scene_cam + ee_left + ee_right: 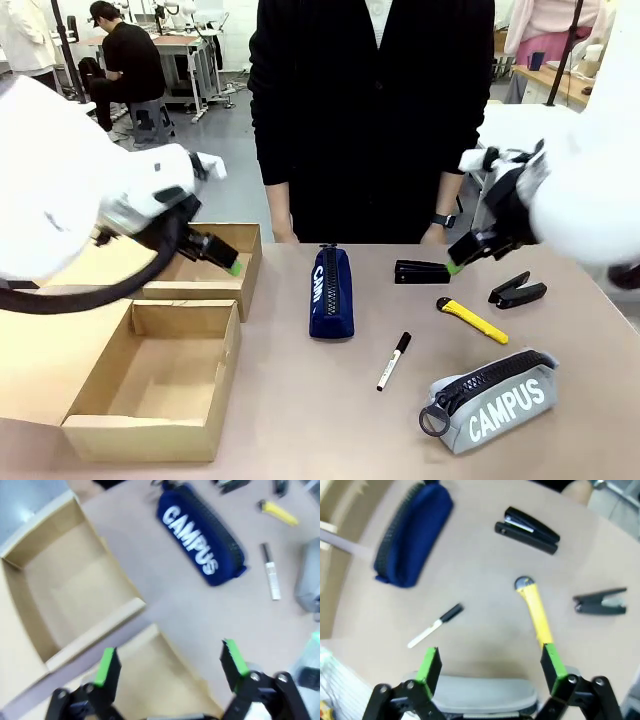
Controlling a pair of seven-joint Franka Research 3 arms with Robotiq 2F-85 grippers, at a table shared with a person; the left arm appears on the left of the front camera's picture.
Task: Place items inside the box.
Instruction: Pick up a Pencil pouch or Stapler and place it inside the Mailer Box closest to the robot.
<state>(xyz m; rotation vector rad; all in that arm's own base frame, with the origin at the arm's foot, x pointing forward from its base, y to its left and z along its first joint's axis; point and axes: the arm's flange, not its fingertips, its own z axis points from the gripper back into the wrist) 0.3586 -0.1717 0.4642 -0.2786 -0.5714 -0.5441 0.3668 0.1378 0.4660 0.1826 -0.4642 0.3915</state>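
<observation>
The left gripper (169,652) is wide open and holds nothing. It hangs over the edge of an open brown cardboard box (27,610). The navy blue zip pencil case with white letters (202,535) lies on the table (150,580) past the fingertips, well apart from them. This view is blurry.

The right gripper (489,652) is wide open too, with nothing in it. It hangs above the table. The grey zip case with the word "CAMPUS" (470,692) lies right under it, between the two fingers, and the gripper hides part of it. The yellow-handled tool (535,610) lies just ahead of one finger; I cannot tell if they touch. The black-and-white marker (436,625) lies just ahead of the other finger. The black stapler (527,530) lies farther ahead. A small black clip-like thing (600,602) lies off to the side; it is hard to make out.
</observation>
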